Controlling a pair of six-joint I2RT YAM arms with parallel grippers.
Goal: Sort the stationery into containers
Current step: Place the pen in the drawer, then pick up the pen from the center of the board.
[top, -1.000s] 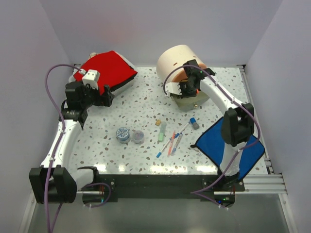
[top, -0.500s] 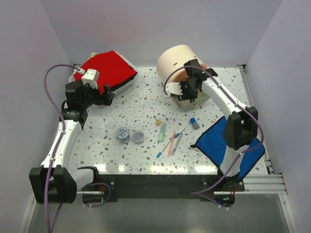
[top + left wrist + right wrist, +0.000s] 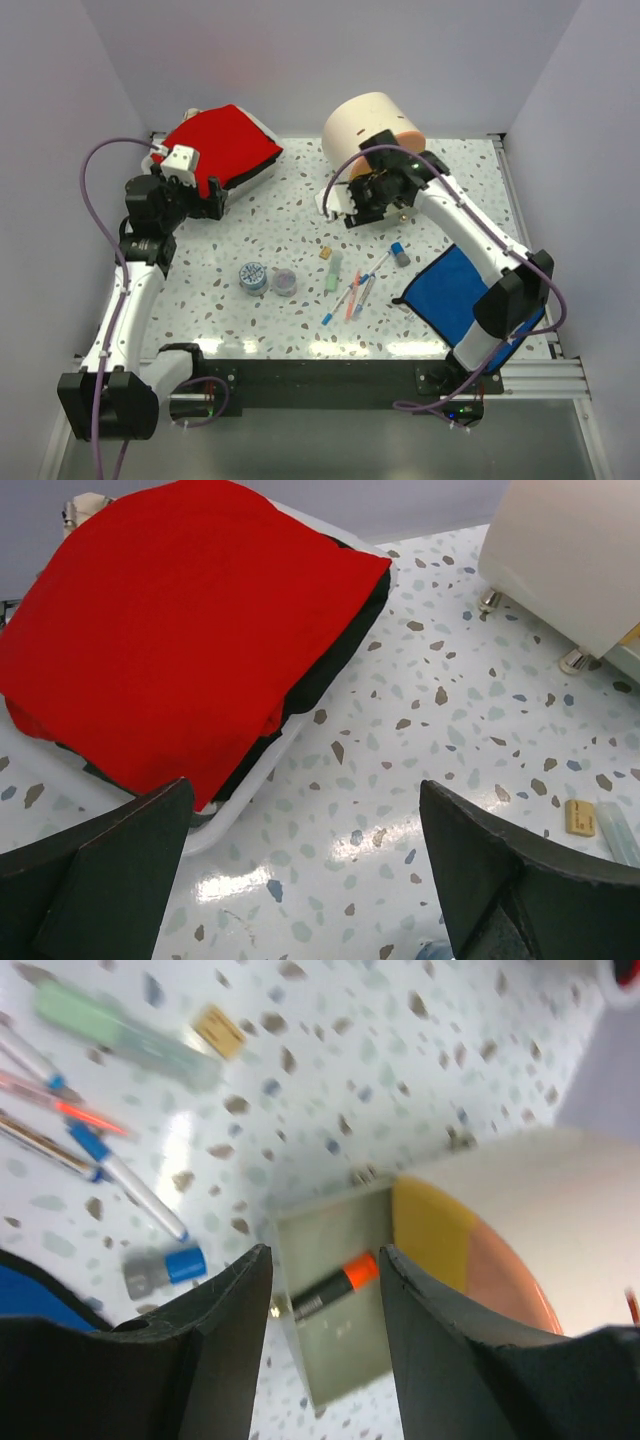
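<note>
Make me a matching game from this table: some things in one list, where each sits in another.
Things:
1. orange-black highlighter
2. white case with red top
3. blue cloth
4. blue-patterned tape roll

Places:
A. right beside the purple tape roll
B. inside the open drawer of the cream drum
C. far left corner of the table
D. near right part of the table

Pairs: 1-B, 2-C, 3-D, 4-A

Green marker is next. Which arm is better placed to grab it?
Right. The right gripper hangs open and empty over the drawer, where the highlighter lies, and the green marker is close by. The left gripper is off by the red-topped case, farther away.
</note>
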